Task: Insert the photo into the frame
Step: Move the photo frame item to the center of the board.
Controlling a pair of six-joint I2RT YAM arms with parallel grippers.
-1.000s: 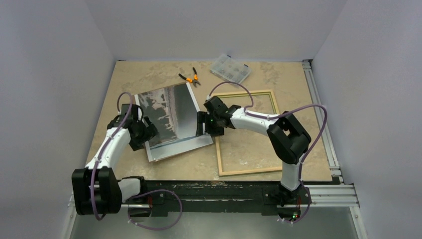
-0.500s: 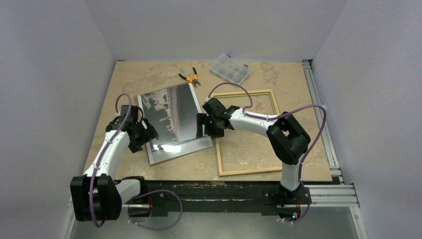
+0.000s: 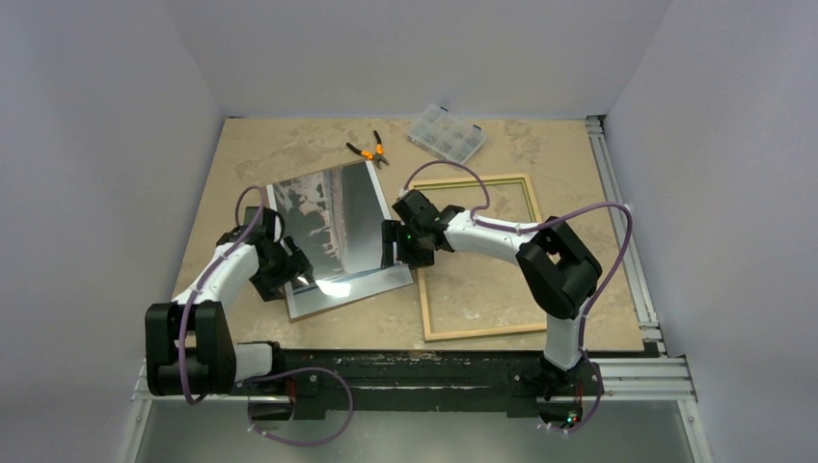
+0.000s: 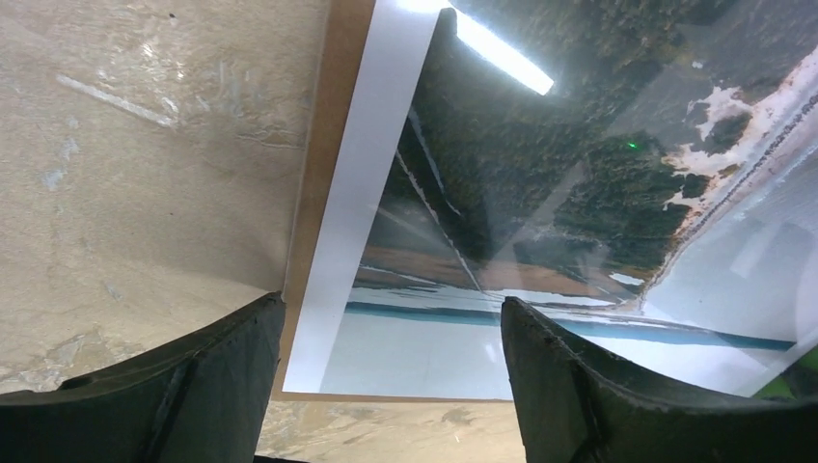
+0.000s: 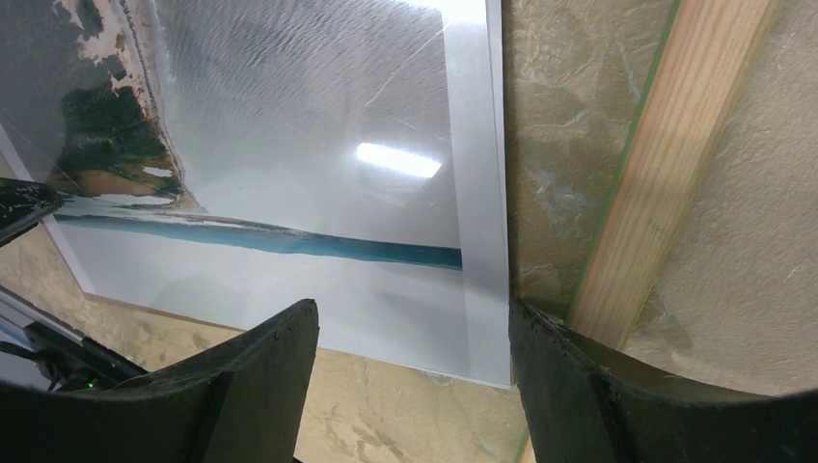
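grippers gape wide: left gripper (image 4: 391, 328) straddles a corner of the photo (image 3: 338, 227), right gripper (image 5: 410, 328) straddles its opposite edge, perhaps touching it. the photo lies on a brown backing sheet (image 4: 323, 125), just beside the frame (image 3: 479, 332) on the tabletop (image 3: 289, 145).

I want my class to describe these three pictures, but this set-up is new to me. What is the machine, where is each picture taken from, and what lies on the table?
Two robot arms are bolted at the near edge of the table, each ending in a two-finger gripper. The wide picture looks down from above and behind them; the other two come from cameras on the wrists. On the table lie the photo, resting on a brown backing sheet, the frame beside it, wood side up, orange-handled pliers and a clear parts box. The left gripper and right gripper sit open at opposite edges of the photo, gripping nothing.
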